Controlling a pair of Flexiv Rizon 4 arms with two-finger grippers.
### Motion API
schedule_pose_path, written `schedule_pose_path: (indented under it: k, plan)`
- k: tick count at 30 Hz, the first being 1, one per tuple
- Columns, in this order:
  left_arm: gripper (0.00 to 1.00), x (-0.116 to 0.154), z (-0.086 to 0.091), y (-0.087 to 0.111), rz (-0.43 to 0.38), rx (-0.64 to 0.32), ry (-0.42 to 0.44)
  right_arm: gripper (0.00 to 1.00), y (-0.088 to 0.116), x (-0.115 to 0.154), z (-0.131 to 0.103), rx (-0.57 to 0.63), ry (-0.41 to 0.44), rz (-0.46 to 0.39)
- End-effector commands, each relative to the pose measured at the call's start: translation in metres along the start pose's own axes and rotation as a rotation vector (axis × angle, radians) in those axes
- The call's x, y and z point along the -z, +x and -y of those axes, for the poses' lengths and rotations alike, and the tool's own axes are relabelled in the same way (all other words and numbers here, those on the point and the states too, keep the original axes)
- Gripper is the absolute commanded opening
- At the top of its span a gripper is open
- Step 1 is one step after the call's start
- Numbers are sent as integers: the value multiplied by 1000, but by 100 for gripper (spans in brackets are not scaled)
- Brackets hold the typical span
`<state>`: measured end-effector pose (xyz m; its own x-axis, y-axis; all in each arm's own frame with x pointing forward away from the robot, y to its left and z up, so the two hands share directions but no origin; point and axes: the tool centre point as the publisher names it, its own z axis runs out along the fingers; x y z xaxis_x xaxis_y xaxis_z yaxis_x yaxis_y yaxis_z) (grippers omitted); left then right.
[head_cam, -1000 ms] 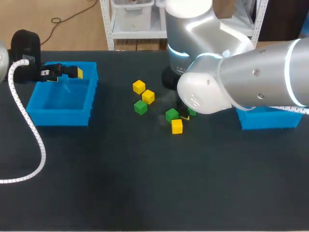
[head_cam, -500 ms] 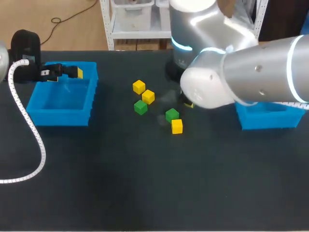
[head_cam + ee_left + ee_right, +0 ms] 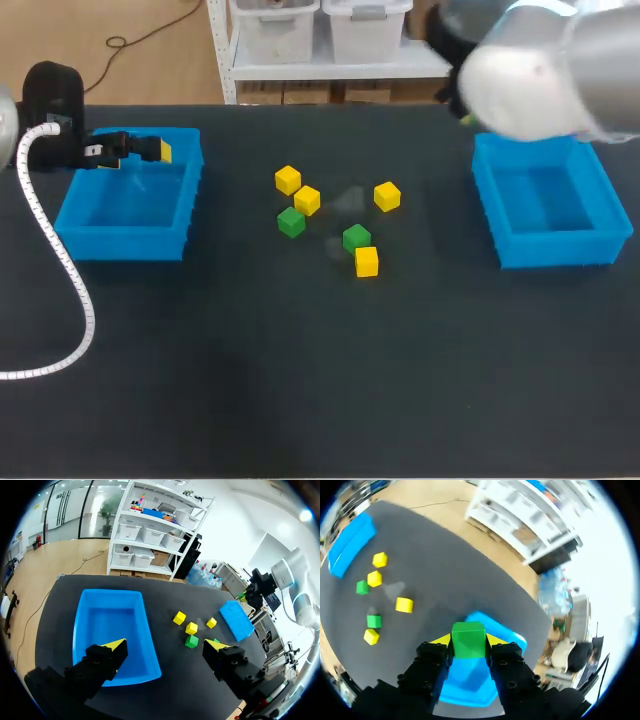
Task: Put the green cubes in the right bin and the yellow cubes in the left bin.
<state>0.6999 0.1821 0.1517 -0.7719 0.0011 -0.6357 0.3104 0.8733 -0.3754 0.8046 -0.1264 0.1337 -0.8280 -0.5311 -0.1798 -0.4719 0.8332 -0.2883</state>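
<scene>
Green cube (image 3: 468, 639) above right bin (image 3: 514, 640)
Only my wrist view shows the right end effector (image 3: 468, 643) grasping it.

Worktop (image 3: 300, 400): black, matte, even surface. Floor (image 3: 120, 50): light wood boards, seen beyond the worktop's far edge. A white shelf unit (image 3: 330, 73) stands behind that edge and holds pale storage boxes (image 3: 365, 25). Ceiling lamps give light. Wall (image 3: 235, 515): plain white.

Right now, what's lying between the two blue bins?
In the head view, four yellow cubes and two green cubes lie scattered there.
</scene>
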Motion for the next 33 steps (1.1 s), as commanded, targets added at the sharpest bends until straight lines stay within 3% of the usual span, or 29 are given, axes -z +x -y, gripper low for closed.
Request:
schedule_pose_path:
  k: [1, 9, 10, 11, 15, 22, 27, 33]
  plan:
    - [100, 0, -2, 1, 7, -2, 12, 0, 57, -9, 19, -180, 24, 96]
    - [100, 0, -2, 1, 7, -2, 12, 0, 104, -52, 26, -261, 2, -53]
    - [100, 0, -2, 1, 7, -2, 12, 19, 106, -53, 25, -263, 22, -64]
    - [100, 0, -2, 1, 7, -2, 12, 100, 106, -53, 24, -265, 23, -69]
    - [100, 0, -2, 1, 7, -2, 12, 100, 95, -40, 20, -241, 53, -57]
    - [100, 0, -2, 1, 7, -2, 12, 100, 53, -1, -7, -158, 93, -10]
    - [100, 0, -2, 1, 7, -2, 12, 100, 28, 24, -49, -143, 72, 12]
    - [100, 0, -2, 1, 7, -2, 12, 100, 17, 29, -110, -160, -43, -19]
